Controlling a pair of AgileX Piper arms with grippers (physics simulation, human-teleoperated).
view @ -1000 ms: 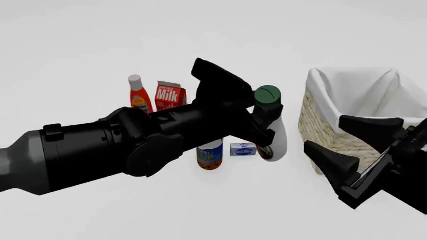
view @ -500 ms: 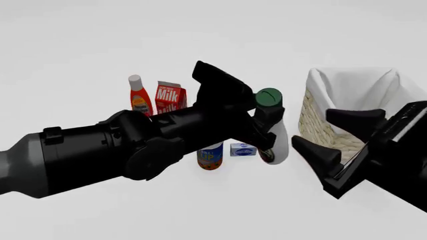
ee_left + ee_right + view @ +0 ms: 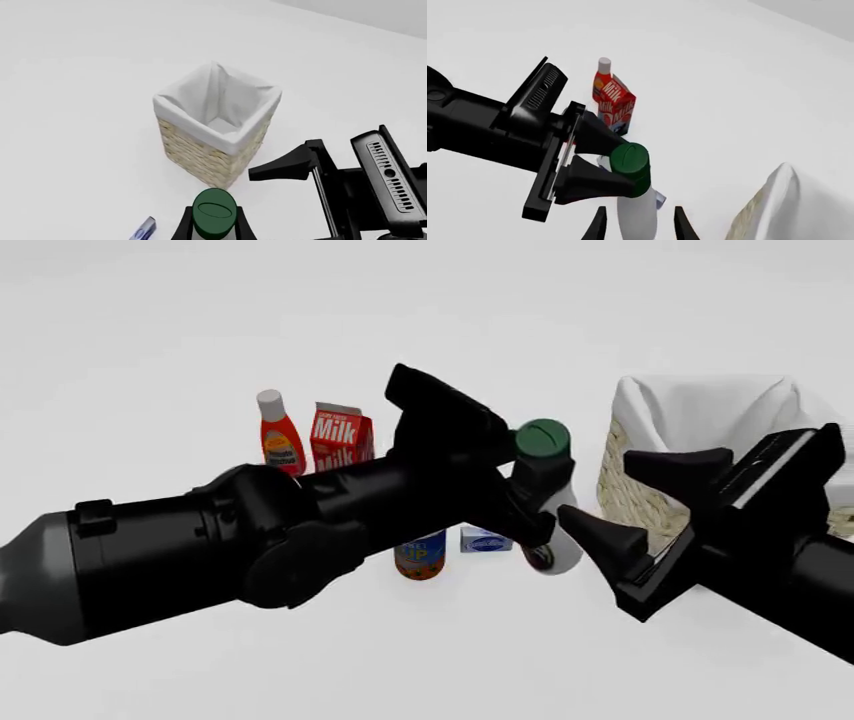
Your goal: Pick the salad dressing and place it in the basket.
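Left gripper (image 3: 534, 502) fingers clamp the salad dressing (image 3: 545, 495) neck; right gripper (image 3: 627, 522) fingers spread, empty

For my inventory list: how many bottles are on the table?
2: the salad dressing in the left gripper, and a red bottle beside the milk carton. Arms may hide others.

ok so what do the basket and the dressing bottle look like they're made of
Basket: woven straw-coloured wicker, going by the plaited wall texture, with a matte white liner, probably cloth, folded over the rim. Dressing bottle: smooth white body, likely plastic, with a dark green cap, slightly glossy. It's a render, so these are guesses.
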